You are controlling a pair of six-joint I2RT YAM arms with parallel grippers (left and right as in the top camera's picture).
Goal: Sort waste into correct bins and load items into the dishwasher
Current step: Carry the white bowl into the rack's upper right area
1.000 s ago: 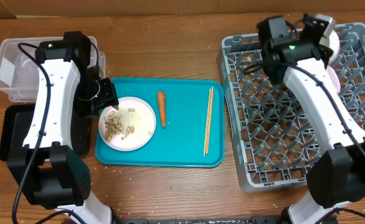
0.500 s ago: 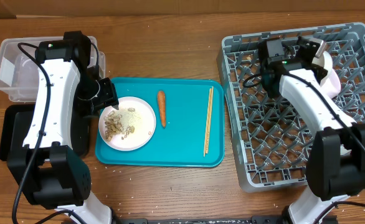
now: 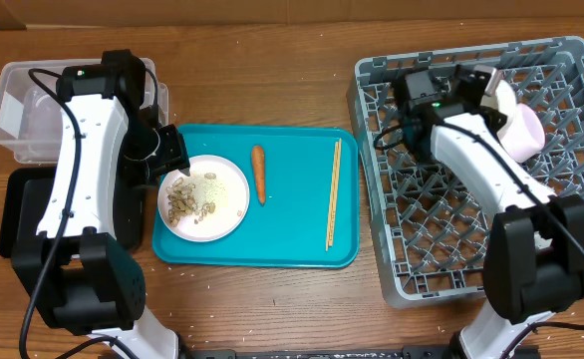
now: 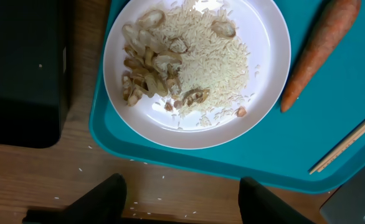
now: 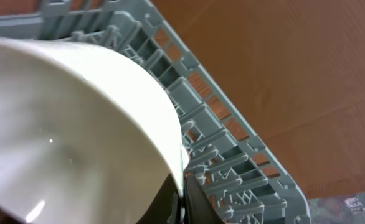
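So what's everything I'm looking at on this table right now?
Table: one, brown wood, under everything.
Serving tray: one, teal, centre.
Plate: one, white, tray's left end.
Food scraps: one heap, beige, on the plate.
Carrot: one, orange, on the tray.
Chopsticks: one pair, light wood, tray's right side.
Dish rack: one, grey, right.
White bowl: one, white, held over the rack.
Pink bowl: one, pale pink, beside the white bowl.
Tub: one, clear, far left.
Black tray: one, black, near left.
Left gripper: black, open, by the plate.
Right gripper: shut on the white bowl's rim.
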